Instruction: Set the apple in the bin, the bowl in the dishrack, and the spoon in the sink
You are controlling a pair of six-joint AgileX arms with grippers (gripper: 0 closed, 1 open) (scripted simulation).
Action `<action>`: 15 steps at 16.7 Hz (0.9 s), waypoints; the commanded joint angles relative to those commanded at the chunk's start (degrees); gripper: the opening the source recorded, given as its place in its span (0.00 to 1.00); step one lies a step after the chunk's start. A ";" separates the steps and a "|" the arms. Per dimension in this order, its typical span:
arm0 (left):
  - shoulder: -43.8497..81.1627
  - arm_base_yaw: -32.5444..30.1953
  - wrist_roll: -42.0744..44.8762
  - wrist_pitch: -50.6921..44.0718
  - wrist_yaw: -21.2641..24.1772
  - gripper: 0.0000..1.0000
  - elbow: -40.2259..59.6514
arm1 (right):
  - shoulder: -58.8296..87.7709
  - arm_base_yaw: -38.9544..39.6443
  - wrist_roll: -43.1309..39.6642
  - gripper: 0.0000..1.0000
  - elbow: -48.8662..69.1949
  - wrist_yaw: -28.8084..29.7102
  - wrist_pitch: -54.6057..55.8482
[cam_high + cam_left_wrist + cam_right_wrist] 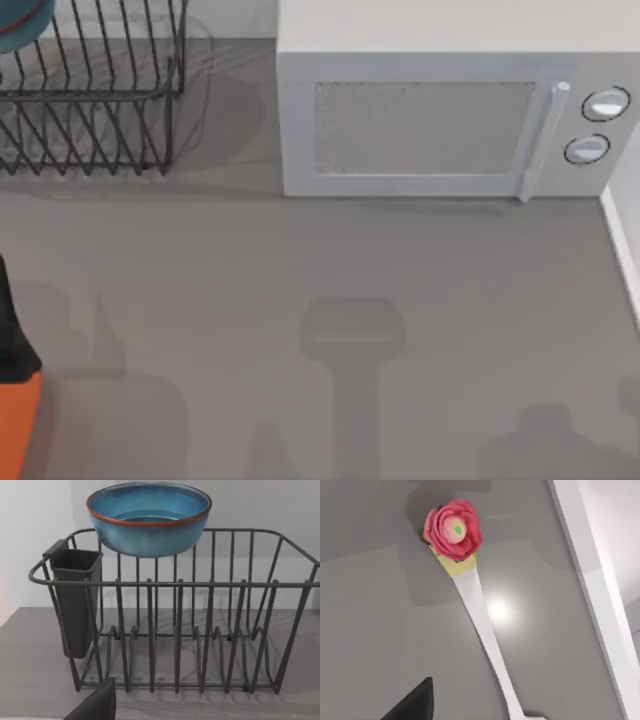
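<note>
The teal-blue bowl (148, 522) with its reddish rim stands upright at the far top rail of the black wire dishrack (175, 630). From above, the bowl (18, 25) is at the back left corner, over the dishrack (90, 90). My left gripper (95, 705) hangs in front of the rack, apart from the bowl. The spoon (480, 615), white with a pink rose on its handle end, lies flat on the grey counter. My right gripper (412, 702) hovers above it. The apple and the bin are out of view. A white raised rim (590, 580) runs beside the spoon; I cannot tell whether it is the sink's.
A white microwave (450, 120) stands at the back, right of the rack. A dark cutlery holder (75, 600) hangs on one end of the rack. My left arm (15, 400) shows at the left edge. A white rim (622, 250) borders the right side.
</note>
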 joint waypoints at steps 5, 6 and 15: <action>0.00 0.00 0.00 0.00 0.00 1.00 0.00 | 14.26 -4.43 -18.09 1.00 9.94 0.01 -9.88; 0.00 0.00 0.00 0.00 0.00 1.00 0.00 | 16.04 -4.98 -20.49 1.00 11.29 0.01 -11.07; 0.00 0.00 0.00 0.00 0.00 1.00 0.00 | 18.58 -5.60 -24.05 1.00 13.13 -0.02 -12.58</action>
